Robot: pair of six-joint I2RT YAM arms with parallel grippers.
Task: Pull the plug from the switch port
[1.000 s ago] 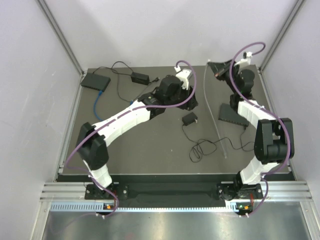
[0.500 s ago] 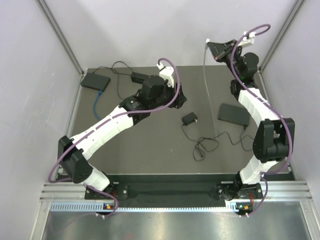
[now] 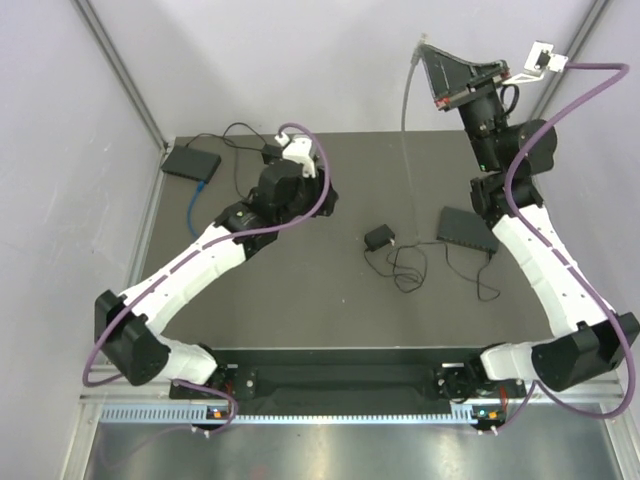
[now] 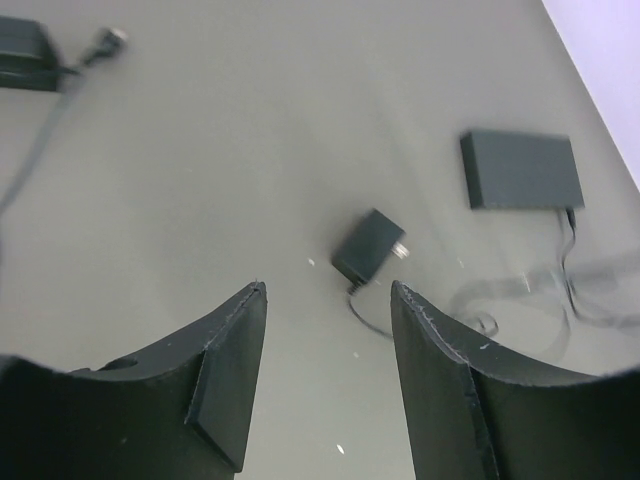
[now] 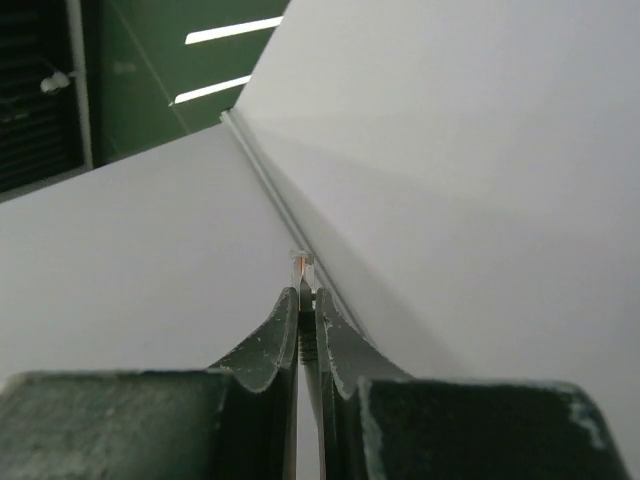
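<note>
The switch (image 3: 466, 230), a flat dark box, lies on the mat at the right; it also shows in the left wrist view (image 4: 520, 170). My right gripper (image 3: 424, 48) is raised high above the back of the table, shut on the clear plug (image 5: 301, 262) of a grey cable (image 3: 404, 120) that hangs down from it, free of the switch. The plug's tip pokes out past the closed fingers (image 5: 280, 330) of the right gripper (image 5: 307, 295). My left gripper (image 3: 325, 200) is open and empty above the mat's middle, well left of the switch; the left wrist view shows it (image 4: 328, 290).
A small black power adapter (image 3: 379, 238) and its tangled thin wire (image 3: 410, 270) lie left of the switch. A second black box (image 3: 192, 162) with a blue cable (image 3: 197, 205) and a power brick (image 3: 272, 153) sit at the back left. Metal posts stand at the back corners.
My right arm has risen and stretched upward, lifting the plug and its grey cable off the table. My left arm has drawn back to the left, away from the switch.
</note>
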